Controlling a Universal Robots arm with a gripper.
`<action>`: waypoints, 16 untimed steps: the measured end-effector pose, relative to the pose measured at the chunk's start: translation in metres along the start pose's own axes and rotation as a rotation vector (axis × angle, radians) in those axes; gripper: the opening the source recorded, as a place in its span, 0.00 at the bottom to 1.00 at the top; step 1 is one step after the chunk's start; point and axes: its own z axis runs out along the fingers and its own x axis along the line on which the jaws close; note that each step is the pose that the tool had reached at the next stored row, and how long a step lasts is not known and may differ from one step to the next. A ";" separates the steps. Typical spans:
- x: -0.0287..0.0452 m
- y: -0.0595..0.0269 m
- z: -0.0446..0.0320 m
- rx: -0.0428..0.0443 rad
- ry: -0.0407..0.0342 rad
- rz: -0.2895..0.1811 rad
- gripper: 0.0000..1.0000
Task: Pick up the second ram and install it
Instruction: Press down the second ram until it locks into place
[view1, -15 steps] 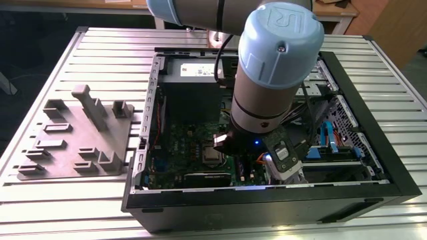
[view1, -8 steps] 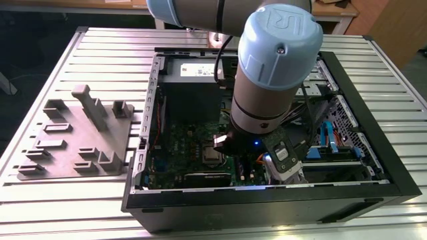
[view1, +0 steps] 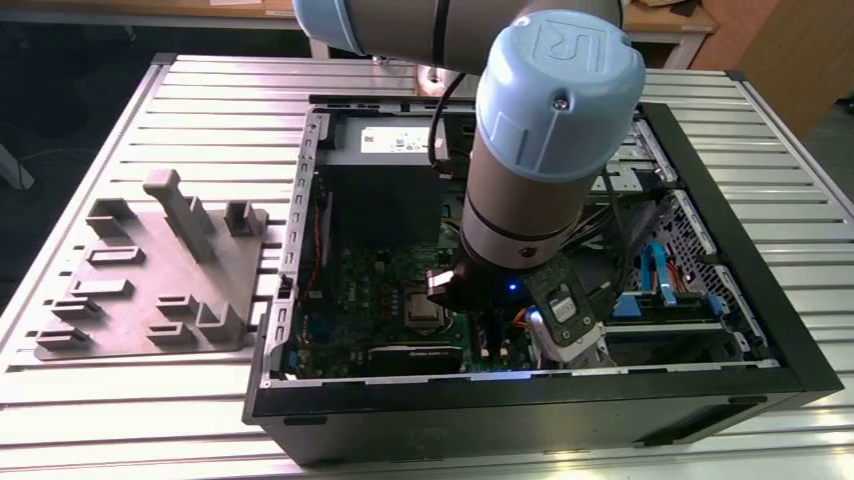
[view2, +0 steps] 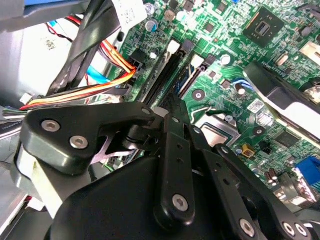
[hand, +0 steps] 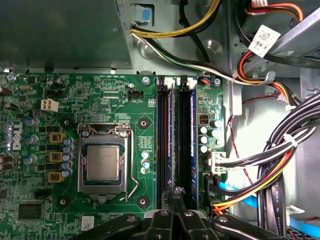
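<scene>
— Where's the gripper (hand: 175, 192)?
— Down inside the computer case (view1: 747, 250), over the green motherboard (hand: 75, 100), jaws together above the memory slots.
— The second ram (hand: 189, 145)?
— Seemingly seated in its slot, beyond the fingertips.

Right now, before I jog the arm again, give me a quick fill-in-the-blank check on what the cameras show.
1. The grey holder tray lies on the exterior view's ____ of the computer case.
2. In the first wrist view, the gripper is nearest the long black memory ____, not the processor socket.
3. The motherboard is coloured ____.

Missing words: left; slots; green.
</scene>
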 end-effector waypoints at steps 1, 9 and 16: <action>0.0000 0.0000 0.0001 0.0000 0.0000 0.000 0.10; 0.0000 0.0000 0.0002 -0.0003 -0.0001 0.000 0.10; 0.0000 -0.0002 0.0014 0.0003 0.0001 0.000 0.10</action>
